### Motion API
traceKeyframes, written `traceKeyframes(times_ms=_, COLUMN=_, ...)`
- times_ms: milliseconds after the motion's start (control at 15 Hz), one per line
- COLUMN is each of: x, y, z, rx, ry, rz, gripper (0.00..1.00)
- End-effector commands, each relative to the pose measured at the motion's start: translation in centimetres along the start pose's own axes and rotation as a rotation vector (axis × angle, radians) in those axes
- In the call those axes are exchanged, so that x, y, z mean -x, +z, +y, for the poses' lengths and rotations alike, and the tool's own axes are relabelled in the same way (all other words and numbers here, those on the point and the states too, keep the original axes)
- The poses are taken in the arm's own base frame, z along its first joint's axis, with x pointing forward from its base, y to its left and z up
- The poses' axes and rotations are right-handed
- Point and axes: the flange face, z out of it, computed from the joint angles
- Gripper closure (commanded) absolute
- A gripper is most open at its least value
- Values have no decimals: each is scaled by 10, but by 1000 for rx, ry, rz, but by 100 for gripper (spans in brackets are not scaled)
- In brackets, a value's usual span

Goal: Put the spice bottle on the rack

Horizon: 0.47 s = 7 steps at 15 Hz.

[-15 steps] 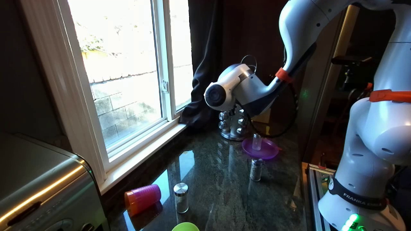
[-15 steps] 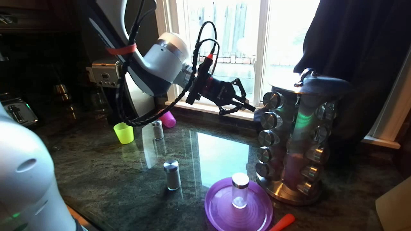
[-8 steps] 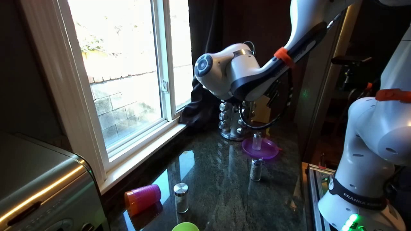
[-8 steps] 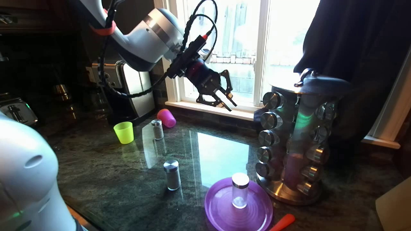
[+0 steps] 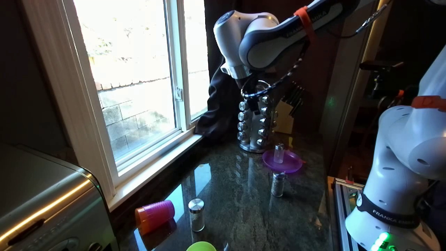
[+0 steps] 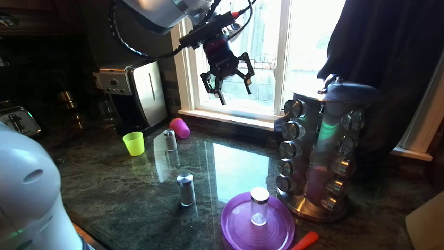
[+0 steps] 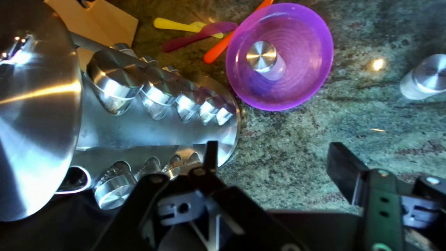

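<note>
The rack is a tall silver tower with tiers of steel-capped jars, standing on the counter. In the wrist view the rack fills the left side. One spice bottle with a silver lid stands upright on a purple plate; a second bottle and a third bottle are upright on the bare counter. My gripper hangs in the air in front of the window, beside the rack's upper part and pointing down. Its jaws are wide apart, and in the wrist view only counter shows between the fingertips.
Close to the rack's base lies the purple plate, with an orange utensil beside it. A lime cup and a tipped pink cup are near a steel appliance. A knife block stands behind the rack.
The gripper has gone from nearly closed fingers to wide open. Over the same second the arm has risen, and the hand has swung from pointing toward the rack to pointing down.
</note>
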Motion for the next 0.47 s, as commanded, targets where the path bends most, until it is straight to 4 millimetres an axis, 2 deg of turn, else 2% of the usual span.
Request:
traceKeyframes(times_ms=0, x=15, y=0, z=38, rx=-196, ry=31, rz=22, gripper=0)
traceKeyframes(times_ms=67, x=7, y=-1, z=22, rx=-101, ry=29, rz=15, gripper=6)
traceKeyframes(times_ms=133, x=11, y=0, z=32, rx=-136, ry=36, rz=24, gripper=0)
traceKeyframes(times_ms=200, x=13, y=1, z=39, rx=-154, ry=43, rz=29, gripper=0)
traceKeyframes(times_ms=400, x=13, y=1, z=41, rx=-165, ry=45, rz=33, gripper=0)
